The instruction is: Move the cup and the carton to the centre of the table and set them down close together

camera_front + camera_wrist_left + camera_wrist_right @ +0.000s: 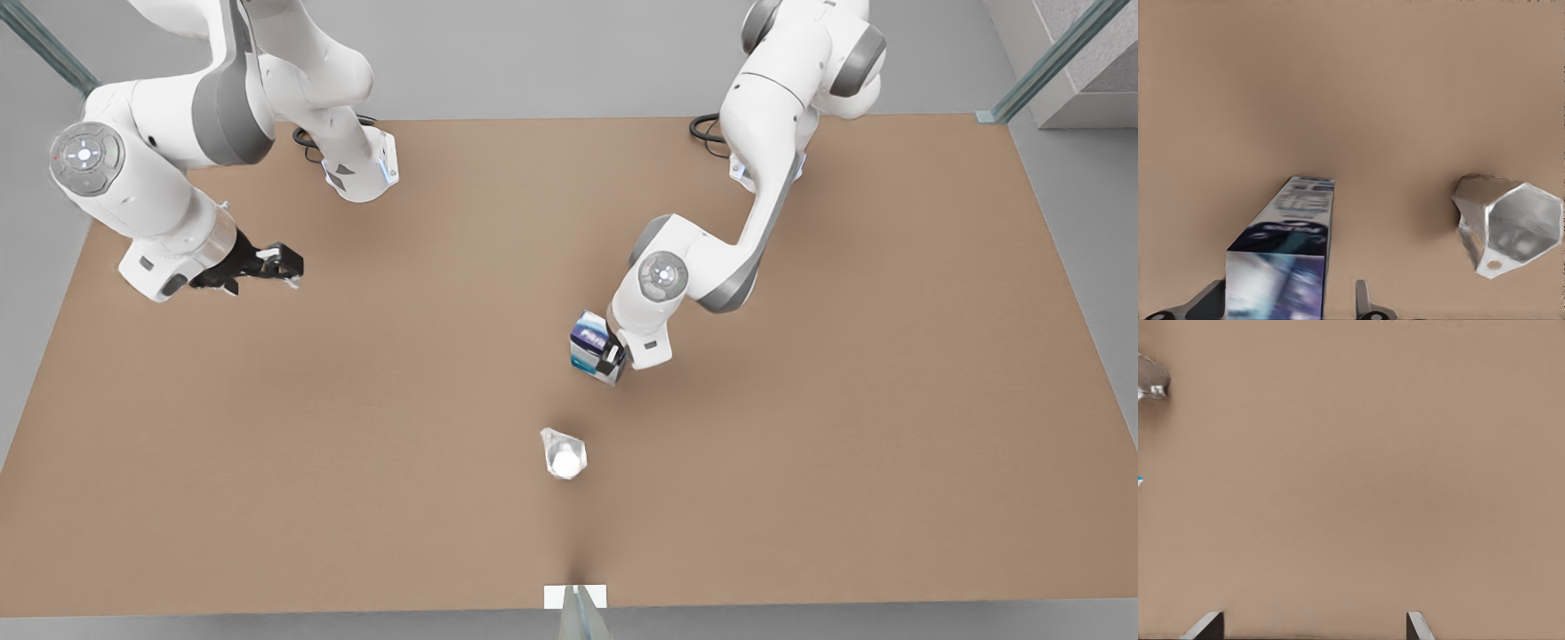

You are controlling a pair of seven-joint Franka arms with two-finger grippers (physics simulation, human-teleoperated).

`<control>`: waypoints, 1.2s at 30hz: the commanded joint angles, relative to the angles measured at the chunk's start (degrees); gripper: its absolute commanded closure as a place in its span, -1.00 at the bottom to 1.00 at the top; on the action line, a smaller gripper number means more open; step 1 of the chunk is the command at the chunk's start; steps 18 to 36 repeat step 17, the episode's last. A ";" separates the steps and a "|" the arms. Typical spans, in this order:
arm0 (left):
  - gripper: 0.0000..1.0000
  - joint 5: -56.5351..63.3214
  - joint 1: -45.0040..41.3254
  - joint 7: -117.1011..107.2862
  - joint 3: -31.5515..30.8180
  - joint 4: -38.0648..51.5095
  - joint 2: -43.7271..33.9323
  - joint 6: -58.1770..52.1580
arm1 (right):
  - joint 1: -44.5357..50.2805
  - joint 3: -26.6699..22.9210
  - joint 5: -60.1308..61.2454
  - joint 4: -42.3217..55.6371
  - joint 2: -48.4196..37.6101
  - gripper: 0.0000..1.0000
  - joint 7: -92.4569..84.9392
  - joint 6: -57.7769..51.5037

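The white carton (590, 346) with dark blue and teal print stands near the middle of the brown table (356, 427). My left gripper (613, 360) is the one at the front view's right, and it straddles the carton (1288, 247). One finger (1211, 301) sits against its side and the other finger (1363, 300) stands a little clear, so the jaws are open around it. The silvery faceted cup (564, 453) lies close by, nearer the front edge, with its pale mouth (1518, 223) facing the left wrist camera. My right gripper (283, 264) waits open over bare table at the front view's left.
A small white marker (575, 596) sits at the middle of the table's front edge. Both arm bases (360, 173) stand at the far edge with black cables. Bare tabletop spreads on all sides of the two objects.
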 commanded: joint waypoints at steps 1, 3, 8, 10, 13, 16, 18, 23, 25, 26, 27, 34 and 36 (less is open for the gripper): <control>-0.99 0.05 -0.01 0.00 0.01 0.69 -0.03 -0.42 | -18.52 -0.01 0.00 0.03 0.00 -1.00 0.05 -0.04; -0.99 0.05 -0.01 0.00 0.09 1.40 -0.03 -3.23 | -18.52 -0.01 0.00 0.03 0.26 -1.00 -0.04 0.04; -0.99 -3.56 5.96 35.64 15.74 11.07 -9.69 -26.08 | -18.52 -0.01 0.00 -0.05 0.35 -1.00 0.05 0.13; -0.99 1.54 14.22 76.18 16.18 11.07 -10.40 -28.46 | -18.52 -0.01 0.00 -0.05 0.35 -1.00 -0.04 0.22; -1.00 11.21 23.11 93.25 7.21 5.36 -14.00 -27.14 | -18.43 -0.01 0.00 -0.05 0.88 -1.00 0.05 0.48; -1.00 10.59 23.55 93.25 7.21 4.21 -14.27 -26.35 | -18.43 -0.01 0.00 -0.05 0.88 -1.00 -0.04 0.57; -1.00 10.68 23.55 93.25 7.21 4.21 -14.27 -26.35 | -18.43 -0.01 0.00 -0.14 0.88 -1.00 -0.04 0.57; -1.00 10.68 23.55 93.25 7.21 4.21 -14.27 -26.35 | -18.43 -0.01 0.00 -0.14 0.88 -1.00 -0.04 0.57; -1.00 10.68 23.55 93.25 7.21 4.21 -14.27 -26.35 | -18.43 -0.01 0.00 -0.14 0.88 -1.00 -0.04 0.57; -1.00 10.68 23.55 93.25 7.21 4.21 -14.27 -26.35 | -18.43 -0.01 0.00 -0.14 0.88 -1.00 -0.04 0.57; -1.00 10.68 23.55 93.25 7.21 4.21 -14.27 -26.35 | -18.43 -0.01 0.00 -0.14 0.88 -1.00 -0.04 0.57; -1.00 10.68 23.55 93.25 7.21 4.21 -14.27 -26.35 | -18.43 -0.01 0.00 -0.14 0.88 -1.00 -0.04 0.57; -1.00 10.68 23.55 93.25 7.21 4.21 -14.27 -26.35 | -18.43 -0.01 0.00 -0.14 0.88 -1.00 -0.04 0.57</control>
